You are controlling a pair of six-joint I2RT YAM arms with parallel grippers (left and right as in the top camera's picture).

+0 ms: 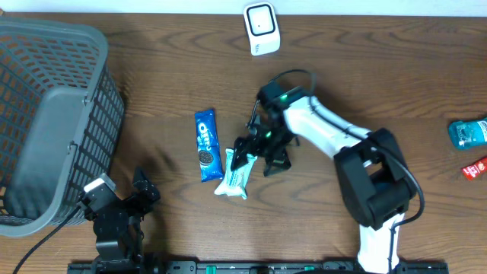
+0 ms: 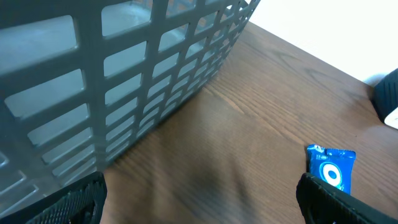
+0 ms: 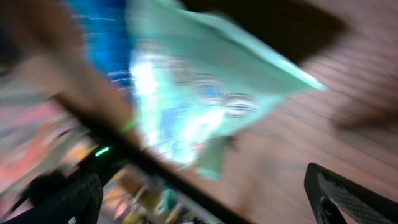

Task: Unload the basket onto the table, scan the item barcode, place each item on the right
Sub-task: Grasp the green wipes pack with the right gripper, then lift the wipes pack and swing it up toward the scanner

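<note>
A mint-green snack packet (image 1: 233, 175) lies flat on the wooden table, next to a blue cookie packet (image 1: 205, 144). My right gripper (image 1: 260, 157) hovers just right of the mint packet, open, with nothing between its fingers. In the blurred right wrist view the mint packet (image 3: 199, 87) lies ahead of the open right gripper (image 3: 205, 205), apart from both fingertips. A white barcode scanner (image 1: 261, 29) stands at the table's far edge. My left gripper (image 1: 141, 192) rests open at the front left. It is also open and empty in its own view (image 2: 202, 208), with the blue packet (image 2: 331, 169) ahead on the right.
A large grey mesh basket (image 1: 46, 114) fills the left side and looms close in the left wrist view (image 2: 124, 74). A teal item (image 1: 468, 132) and a red item (image 1: 475, 167) lie at the right edge.
</note>
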